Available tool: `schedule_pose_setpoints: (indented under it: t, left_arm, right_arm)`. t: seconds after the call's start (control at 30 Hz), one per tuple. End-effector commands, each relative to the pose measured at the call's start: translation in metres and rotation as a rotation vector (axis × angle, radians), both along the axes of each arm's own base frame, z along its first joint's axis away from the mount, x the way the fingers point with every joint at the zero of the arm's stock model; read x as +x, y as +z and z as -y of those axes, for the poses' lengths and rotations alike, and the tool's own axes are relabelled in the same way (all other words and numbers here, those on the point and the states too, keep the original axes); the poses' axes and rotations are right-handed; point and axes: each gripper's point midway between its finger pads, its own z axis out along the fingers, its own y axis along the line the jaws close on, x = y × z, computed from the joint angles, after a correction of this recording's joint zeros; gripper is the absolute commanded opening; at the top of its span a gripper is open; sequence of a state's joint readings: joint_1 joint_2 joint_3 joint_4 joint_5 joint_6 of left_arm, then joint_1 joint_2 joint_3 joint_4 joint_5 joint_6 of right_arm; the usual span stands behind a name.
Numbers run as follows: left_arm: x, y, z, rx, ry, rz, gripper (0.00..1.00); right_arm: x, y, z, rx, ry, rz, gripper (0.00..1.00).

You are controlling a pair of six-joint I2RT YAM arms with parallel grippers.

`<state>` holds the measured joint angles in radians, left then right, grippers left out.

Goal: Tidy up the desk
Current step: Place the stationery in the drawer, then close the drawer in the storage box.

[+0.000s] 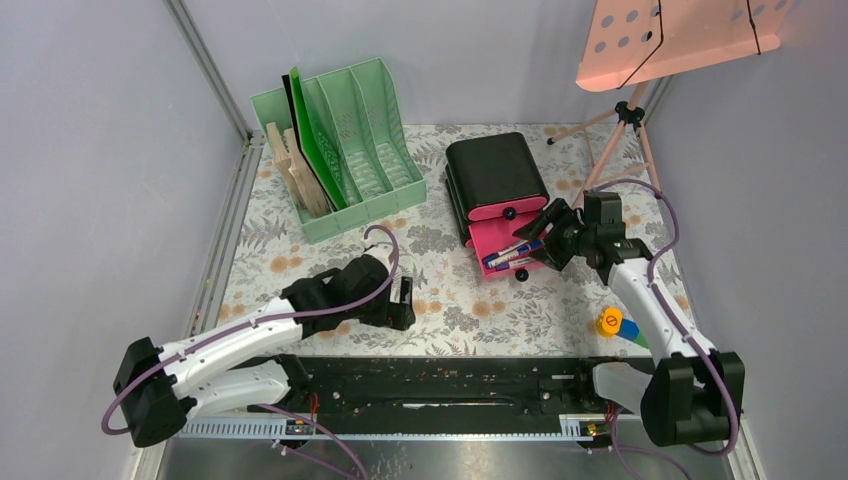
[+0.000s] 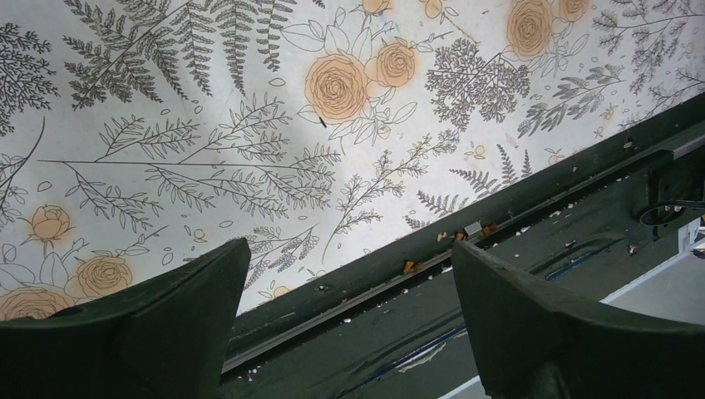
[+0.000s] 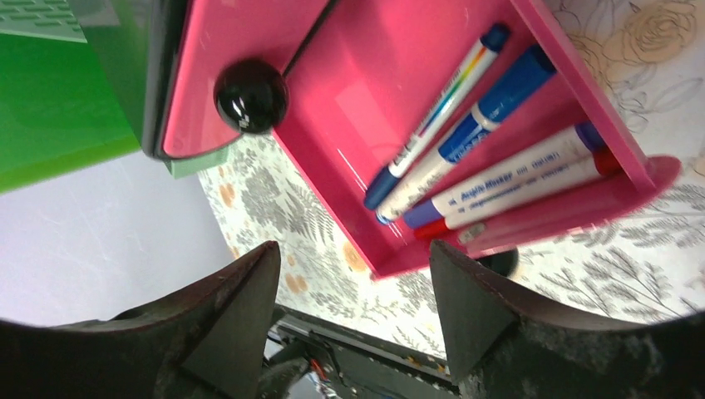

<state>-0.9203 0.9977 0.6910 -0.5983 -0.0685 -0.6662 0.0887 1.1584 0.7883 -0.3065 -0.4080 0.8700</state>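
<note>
Right tool [image 3: 353,274] open and empty, just above the pulled-out drawer [image 3: 357,100], markers [image 3: 499,179] lying ahead of it; left tool [image 2: 349,249] open too, surface [image 2: 208,125] right beneath. Markers apparently stowed; likely next: nudging the drawer front shut, squarely

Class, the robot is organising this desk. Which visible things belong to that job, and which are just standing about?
Job: desk; open pink drawer holding markers; mint file rack; loose colourful items; right gripper, open.
Standing about: pink perforated stand; its tripod.
</note>
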Motion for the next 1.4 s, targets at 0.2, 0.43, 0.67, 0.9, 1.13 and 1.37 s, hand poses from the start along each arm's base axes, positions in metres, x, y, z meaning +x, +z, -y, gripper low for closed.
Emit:
schedule_pose_setpoints:
  t: [0.2,0.43,0.67,0.9,1.13,1.37]
  left_arm:
    - [0.014,0.029,0.006,-0.057,0.025,0.090,0.93]
    - [0.015,0.033,0.007,-0.068,0.032,0.095,0.93]
    - [0.015,0.034,0.008,-0.076,0.038,0.093,0.93]
    - [0.015,0.032,0.010,-0.091,0.052,0.083,0.94]
    - [0.014,0.028,0.011,-0.093,0.054,0.074,0.94]
    - [0.014,0.027,0.010,-0.093,0.060,0.072,0.94]
  right_arm:
    - [-0.056,-0.009,0.040,-0.288,0.063,0.009,0.71]
    - [-0.080,-0.028,0.048,-0.333,0.072,-0.047,0.69]
    - [-0.092,-0.042,0.042,-0.306,0.107,-0.077,0.67]
    - [-0.091,-0.051,0.032,-0.296,0.158,-0.062,0.64]
    - [-0.086,-0.057,0.020,-0.415,0.261,-0.055,0.63]
    - [-0.070,-0.066,0.020,-0.513,0.307,-0.049,0.60]
